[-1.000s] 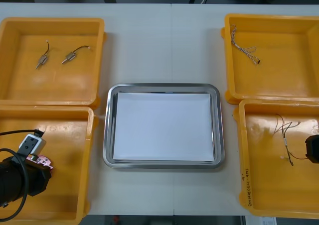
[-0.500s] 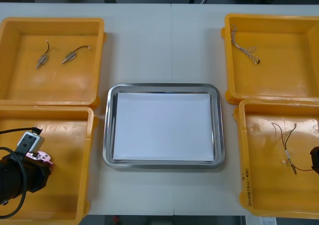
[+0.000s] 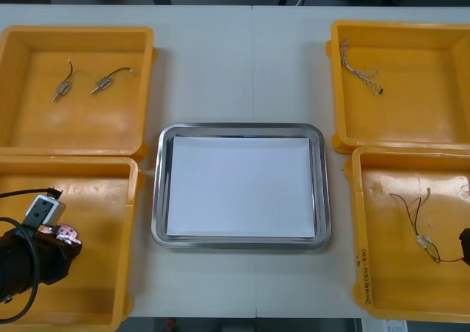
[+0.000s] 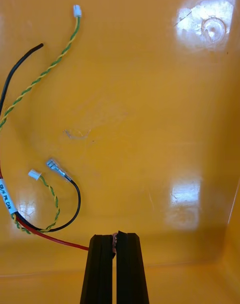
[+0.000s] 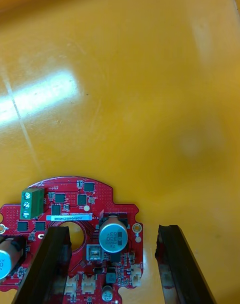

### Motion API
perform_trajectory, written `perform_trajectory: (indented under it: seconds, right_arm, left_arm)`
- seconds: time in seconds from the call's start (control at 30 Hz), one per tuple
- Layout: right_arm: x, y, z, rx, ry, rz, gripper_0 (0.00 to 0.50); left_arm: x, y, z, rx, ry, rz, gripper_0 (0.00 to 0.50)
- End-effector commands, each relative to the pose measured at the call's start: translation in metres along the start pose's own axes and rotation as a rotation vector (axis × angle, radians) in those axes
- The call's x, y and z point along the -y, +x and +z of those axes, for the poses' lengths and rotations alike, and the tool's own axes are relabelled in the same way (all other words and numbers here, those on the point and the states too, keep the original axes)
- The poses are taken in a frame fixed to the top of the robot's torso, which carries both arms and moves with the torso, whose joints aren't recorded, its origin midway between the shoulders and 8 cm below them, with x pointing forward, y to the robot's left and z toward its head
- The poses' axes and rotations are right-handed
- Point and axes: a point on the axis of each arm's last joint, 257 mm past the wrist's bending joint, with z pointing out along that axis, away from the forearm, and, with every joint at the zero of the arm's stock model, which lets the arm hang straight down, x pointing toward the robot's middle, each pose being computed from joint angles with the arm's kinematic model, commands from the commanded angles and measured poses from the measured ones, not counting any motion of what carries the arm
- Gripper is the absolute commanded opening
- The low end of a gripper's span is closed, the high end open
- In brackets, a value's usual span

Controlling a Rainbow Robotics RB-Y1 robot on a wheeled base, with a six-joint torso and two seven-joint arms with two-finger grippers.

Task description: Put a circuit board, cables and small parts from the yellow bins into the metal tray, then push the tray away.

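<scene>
Left gripper [image 5: 112, 230] apart, straddling circuit board [image 5: 75, 209] edge, near-left bin [image 3: 88, 161]. Right gripper [image 4: 116, 236] clamped on cable [image 4: 50, 236] end; tray [image 3: 241, 128] leftward.

Bins [image 3: 77, 31] yellow up front, orange at the wrists. Tray [image 3: 157, 200]: shiny silver rim, white inside. Table [image 3: 242, 60] light grey. Circuit board [image 5: 75, 209] red with a green terminal block [image 5: 32, 203], black chips, a silver-topped capacitor [image 5: 112, 234] and a white label strip. Cables: red wire [image 4: 70, 242], black wire [image 4: 79, 204], green-and-yellow twisted pair [image 4: 62, 57], white plugs, white tag with black print. Left gripper [image 5: 112, 230] and right gripper [image 4: 115, 235] have black fingers.
</scene>
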Motion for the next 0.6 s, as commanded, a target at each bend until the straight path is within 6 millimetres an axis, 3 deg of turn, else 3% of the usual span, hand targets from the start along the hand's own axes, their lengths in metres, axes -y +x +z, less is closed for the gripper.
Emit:
perform_trajectory:
  seconds: [0.03, 0.3, 0.33, 0.37, 0.4, 0.47, 0.5, 0.6]
  right_arm:
    - [0.014, -0.007, -0.012, 0.027, 0.042, -0.041, 0.0]
    - [0.008, -0.008, -0.011, 0.032, 0.021, -0.03, 0.001]
    - [0.008, -0.009, -0.011, 0.034, 0.022, -0.031, 0.062]
    - [0.007, -0.009, -0.011, 0.035, 0.021, -0.03, 0.168]
    - [0.008, -0.009, -0.012, 0.035, 0.023, -0.031, 0.219]
    - [0.008, -0.009, -0.011, 0.036, 0.024, -0.03, 0.373]
    - [0.008, -0.009, -0.011, 0.036, 0.024, -0.03, 0.5]
    - [0.008, -0.01, -0.012, 0.037, 0.024, -0.028, 0.5]
  left_arm:
    - [-0.008, 0.0, -0.009, -0.024, 0.002, 0.031, 0.5]
    - [-0.01, -0.028, -0.037, -0.074, -0.001, 0.021, 0.5]
    - [-0.011, -0.029, -0.04, -0.081, -0.002, 0.021, 0.5]
    - [-0.013, -0.033, -0.043, -0.091, -0.005, 0.023, 0.5]
    - [-0.013, -0.034, -0.044, -0.094, -0.005, 0.022, 0.5]
    - [-0.018, -0.038, -0.049, -0.111, -0.013, 0.021, 0.5]
    - [-0.02, -0.04, -0.051, -0.122, -0.015, 0.027, 0.5]
    - [-0.027, -0.046, -0.056, -0.141, -0.033, 0.039, 0.5]
